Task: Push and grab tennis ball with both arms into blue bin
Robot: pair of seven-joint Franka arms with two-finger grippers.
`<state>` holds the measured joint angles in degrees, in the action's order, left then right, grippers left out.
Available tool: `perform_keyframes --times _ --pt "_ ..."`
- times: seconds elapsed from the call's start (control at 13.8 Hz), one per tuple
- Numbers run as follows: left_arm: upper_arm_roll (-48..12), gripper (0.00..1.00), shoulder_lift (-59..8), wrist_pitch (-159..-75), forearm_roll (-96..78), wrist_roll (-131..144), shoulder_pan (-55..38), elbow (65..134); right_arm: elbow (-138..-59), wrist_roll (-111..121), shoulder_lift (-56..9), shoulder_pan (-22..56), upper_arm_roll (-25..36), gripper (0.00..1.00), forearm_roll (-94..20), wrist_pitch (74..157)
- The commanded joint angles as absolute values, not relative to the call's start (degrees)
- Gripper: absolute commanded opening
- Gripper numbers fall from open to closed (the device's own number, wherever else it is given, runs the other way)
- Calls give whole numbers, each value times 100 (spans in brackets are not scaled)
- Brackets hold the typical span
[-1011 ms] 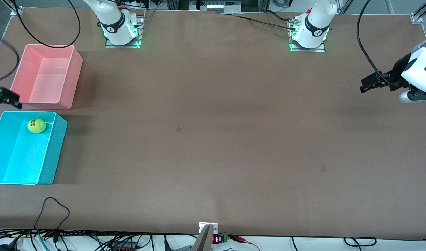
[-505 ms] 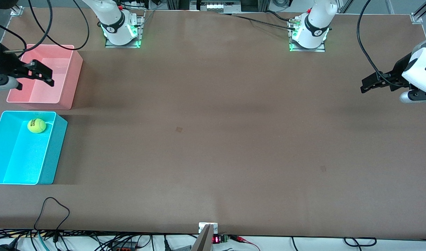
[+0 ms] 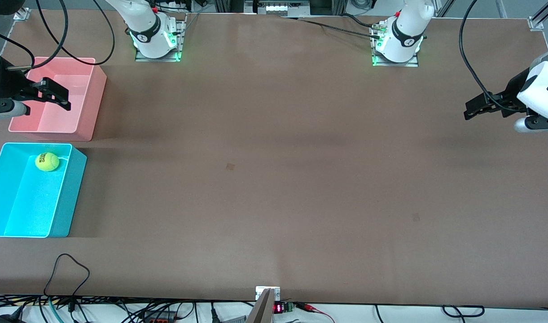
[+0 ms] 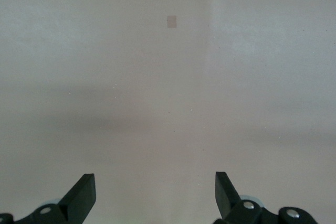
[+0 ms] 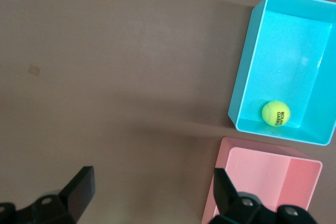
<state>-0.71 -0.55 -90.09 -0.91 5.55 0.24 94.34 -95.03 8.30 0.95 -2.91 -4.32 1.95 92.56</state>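
1. Plainly, the small fuzzy yellow-green tennis ball with dark lettering lies inside the rectangular bright cyan plastic blue bin, on its floor at the end nearest the pink bin.
2. The blue bin sits on the brown table at the right arm's end, nearer to the front camera than the same-sized rectangular pink plastic bin, the two just beside each other.
3. The right pincer, black and two-fingered, hangs in the air over bare table beside the pink bin; its fingers stand wide apart and hold nothing.
4. The right wrist view looks down on both bins, with the ball against the blue bin's wall next to the pink bin.
5. The left pincer hangs over bare table at the left arm's end, well apart from the bins; that arm waits.
6. Its fingers are likewise spread wide with nothing between them, only the table surface and a small tan mark in sight.
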Motion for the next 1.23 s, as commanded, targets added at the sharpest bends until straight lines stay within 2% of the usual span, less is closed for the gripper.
perform_keyframes --times 0.0,0.43,0.72,1.16 --pt "-79 100 -97 -8947 -114 589 53 9325 -9351 747 -96 -229 -519 100 228 9290" --pt "-53 100 -97 -8938 -123 580 53 9325 -9378 739 9 -114 -519 100 220 9246" --pt "-53 100 -97 -8930 -123 580 53 9325 -9395 336 -202 -114 -422 100 202 9334" --pt "-62 100 -97 -8921 -114 589 53 9325 -9518 334 -18 -105 -281 100 220 9290"
